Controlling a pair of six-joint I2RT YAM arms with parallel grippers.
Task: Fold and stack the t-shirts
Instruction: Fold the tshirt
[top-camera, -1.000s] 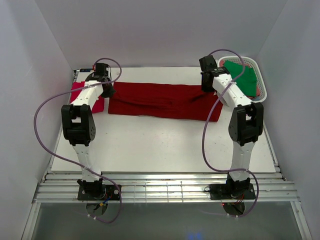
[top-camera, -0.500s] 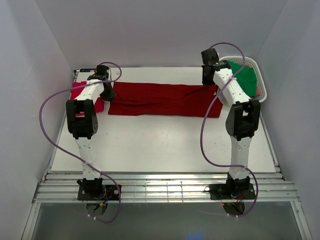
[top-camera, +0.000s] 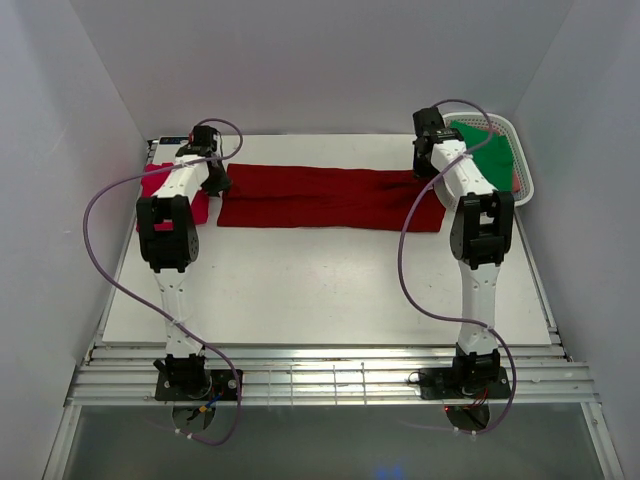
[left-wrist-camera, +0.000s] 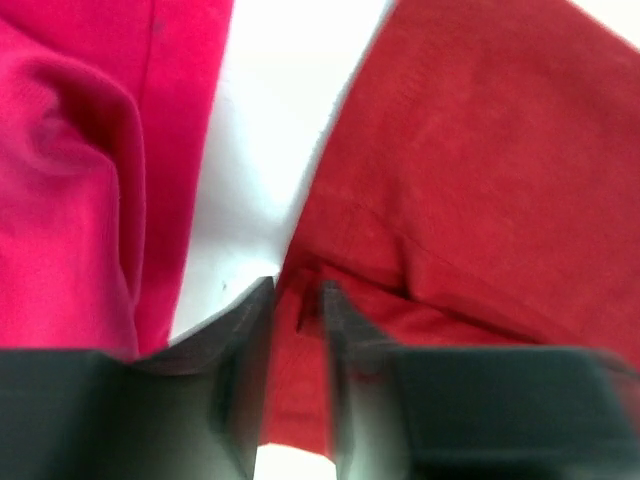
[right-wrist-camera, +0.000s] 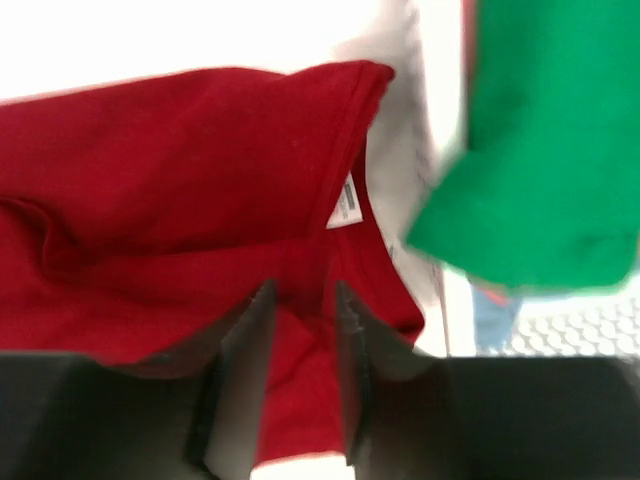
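Note:
The large dark red t-shirt (top-camera: 330, 197) lies folded into a long band across the back of the table. My left gripper (top-camera: 215, 185) is at its left end. In the left wrist view the gripper (left-wrist-camera: 297, 300) has its jaws slightly apart, so it is open, and the shirt's edge (left-wrist-camera: 470, 170) lies in the gap. My right gripper (top-camera: 425, 165) is at the right end by the collar. It is open too (right-wrist-camera: 303, 295), just over the cloth (right-wrist-camera: 180, 170) near the white label. A pinkish-red t-shirt (top-camera: 152, 185) (left-wrist-camera: 70, 150) lies folded at the far left. A green t-shirt (top-camera: 490, 150) (right-wrist-camera: 550, 130) is in the basket.
The white slotted basket (top-camera: 525, 170) stands at the back right corner, close to my right gripper. White walls close in the table on three sides. Purple cables loop from both arms.
Both grippers have moved outward and back along the dark red shirt. The shirt now lies flatter and straighter. Both pairs of jaws have parted from shut.

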